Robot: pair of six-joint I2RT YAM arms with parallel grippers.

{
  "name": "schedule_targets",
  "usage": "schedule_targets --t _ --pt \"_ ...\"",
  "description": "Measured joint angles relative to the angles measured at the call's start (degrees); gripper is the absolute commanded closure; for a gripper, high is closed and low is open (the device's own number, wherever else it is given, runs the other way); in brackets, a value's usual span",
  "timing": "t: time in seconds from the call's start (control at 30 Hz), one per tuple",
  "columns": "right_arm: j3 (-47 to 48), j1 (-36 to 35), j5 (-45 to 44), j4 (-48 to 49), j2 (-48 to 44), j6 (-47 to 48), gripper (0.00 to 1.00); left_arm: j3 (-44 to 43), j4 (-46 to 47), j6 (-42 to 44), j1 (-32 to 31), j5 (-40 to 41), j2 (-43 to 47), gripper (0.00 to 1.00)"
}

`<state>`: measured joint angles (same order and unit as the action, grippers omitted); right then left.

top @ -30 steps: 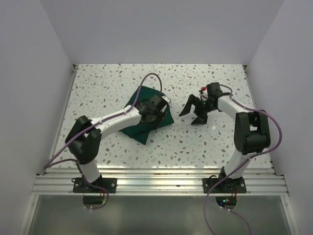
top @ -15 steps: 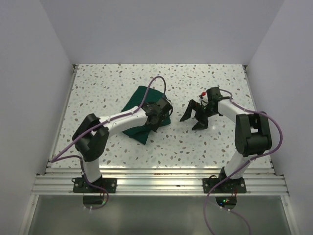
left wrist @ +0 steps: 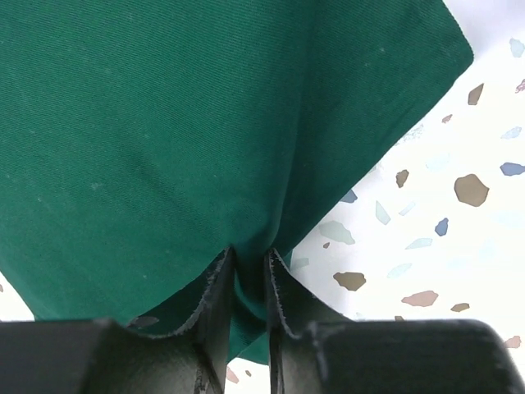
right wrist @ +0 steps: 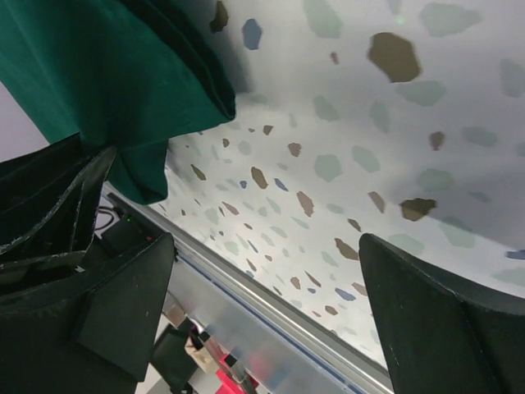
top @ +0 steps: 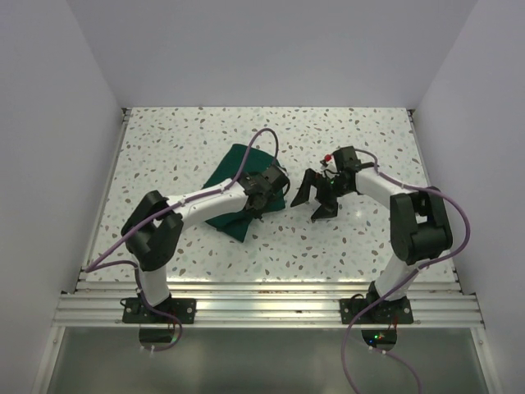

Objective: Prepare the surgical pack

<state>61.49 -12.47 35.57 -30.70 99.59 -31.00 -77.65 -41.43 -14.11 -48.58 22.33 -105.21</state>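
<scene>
The surgical pack (top: pixel 230 167), a dark green fabric drape, lies folded on the speckled table left of centre. My left gripper (top: pixel 268 194) sits at its right edge. In the left wrist view the jaws (left wrist: pixel 248 264) pinch a raised fold of the green cloth (left wrist: pixel 164 123), with fabric filling the narrow gap. My right gripper (top: pixel 312 198) hovers just right of the drape, its fingers spread wide with nothing between them. In the right wrist view, the drape's corner (right wrist: pixel 107 74) lies to the upper left of the open right gripper (right wrist: pixel 271 304).
White walls close in the table (top: pixel 344 238) on the left, right and back. A metal rail (top: pixel 262 300) runs along the near edge by both arm bases. Bare speckled surface lies to the right of the drape and in front of it.
My left gripper's jaws have narrowed onto a fold at the drape's right edge. My right gripper has drifted left toward the drape, staying wide open.
</scene>
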Motion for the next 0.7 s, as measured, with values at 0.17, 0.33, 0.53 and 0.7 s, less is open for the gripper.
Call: schedule_targets --t 0.17,0.33,0.53,0.7 --pt "1.53 -3.74 -0.04 1.05 0.07 -3.19 0.01 0.28 0.31 0.26 0.15 -0.94 0.00 1.00" --pt "3.21 -5.53 0.26 5.25 0.55 -8.76 0.11 0.28 0.28 0.26 0.66 -2.19 0.31 1.00" --pt "3.41 -6.97 1.68 12.74 2.45 -17.22 0.34 0.28 -0.20 0.17 1.55 -3.50 2.10 1.00" --pt "4.22 -8.28 1.95 16.09 5.03 -21.05 0.47 0.28 -0.92 0.20 1.70 -3.63 4.42 1.00"
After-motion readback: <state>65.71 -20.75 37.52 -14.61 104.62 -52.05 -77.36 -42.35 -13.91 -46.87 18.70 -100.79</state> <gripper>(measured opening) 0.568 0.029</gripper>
